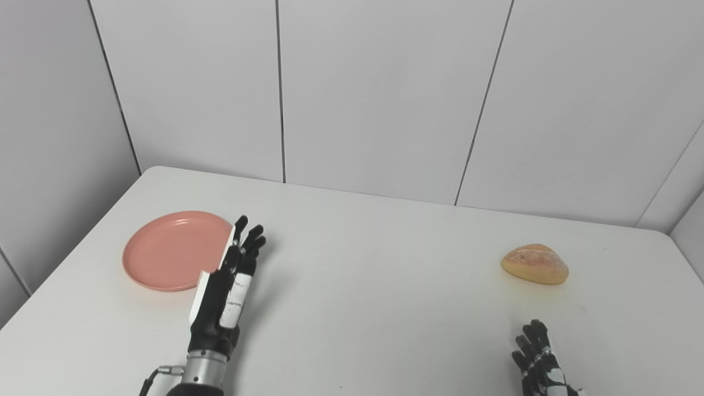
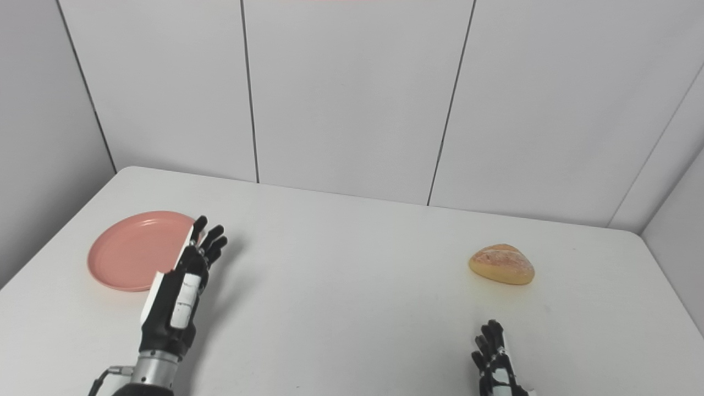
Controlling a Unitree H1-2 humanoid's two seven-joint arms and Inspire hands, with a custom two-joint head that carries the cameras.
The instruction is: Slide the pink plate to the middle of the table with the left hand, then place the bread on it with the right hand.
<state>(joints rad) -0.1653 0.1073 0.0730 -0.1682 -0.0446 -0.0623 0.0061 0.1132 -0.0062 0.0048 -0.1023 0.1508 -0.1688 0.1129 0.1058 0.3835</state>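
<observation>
A round pink plate point(image 1: 168, 250) lies flat on the left part of the white table. My left hand point(image 1: 225, 289) is raised just right of it, overlapping its right rim in view, fingers stretched out and apart, holding nothing. A golden bread roll point(image 1: 534, 264) rests on the right part of the table. My right hand point(image 1: 539, 360) sits low near the front edge, well short of the bread, with its fingers loosely extended and nothing in them; its lower part is cut off by the frame.
The white table point(image 1: 374, 286) spans the view, with its left edge point(image 1: 71, 250) close to the plate. Grey wall panels point(image 1: 379, 93) stand right behind the far edge.
</observation>
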